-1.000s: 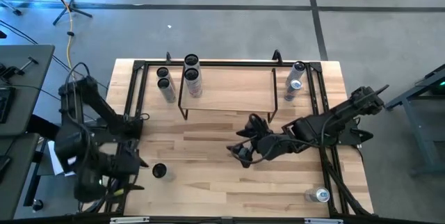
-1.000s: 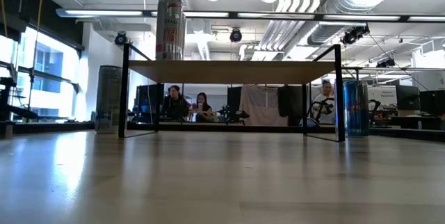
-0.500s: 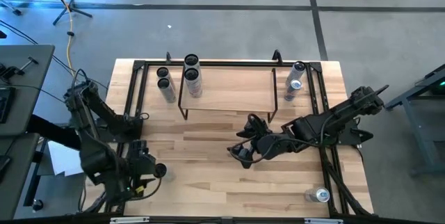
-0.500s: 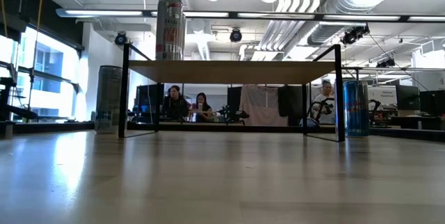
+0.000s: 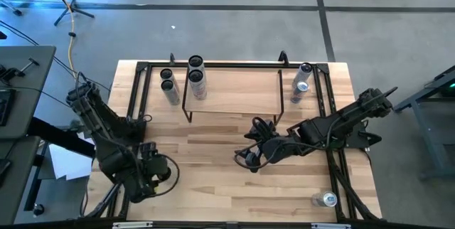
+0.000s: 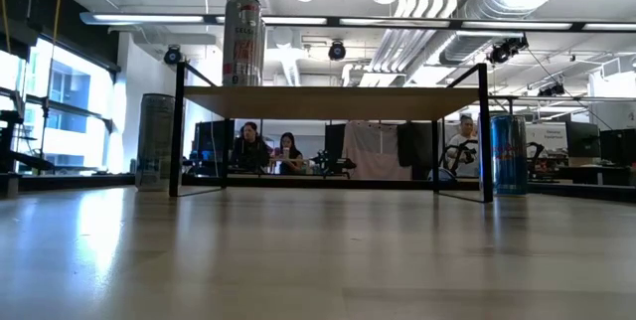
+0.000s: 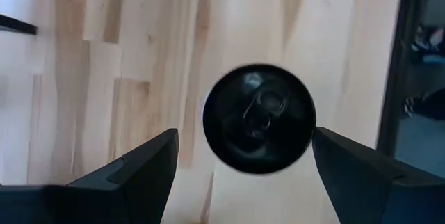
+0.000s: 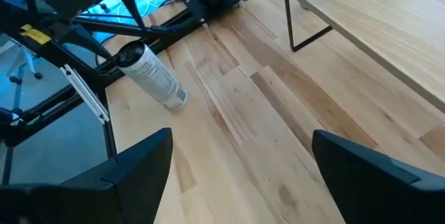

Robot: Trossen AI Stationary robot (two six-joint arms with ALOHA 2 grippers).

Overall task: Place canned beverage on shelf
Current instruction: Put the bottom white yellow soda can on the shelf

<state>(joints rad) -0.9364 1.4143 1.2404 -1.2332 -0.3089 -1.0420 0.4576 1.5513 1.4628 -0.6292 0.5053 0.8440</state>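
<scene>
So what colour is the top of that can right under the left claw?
Black: the can's top, pull tab included, is dark all over. The left wrist view shows it best.

Both arms are dark, jointed, with black cables looped along the links; each gripper point(image 7: 243, 165) point(image 8: 240, 158) ends in two wedge-shaped matte black fingers.

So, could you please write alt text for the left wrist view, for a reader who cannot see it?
Seen from straight above, a round black can top with a pull tab stands upright on the light wooden table. The left gripper is above it, with its two dark fingers open on either side and not touching it.
</scene>
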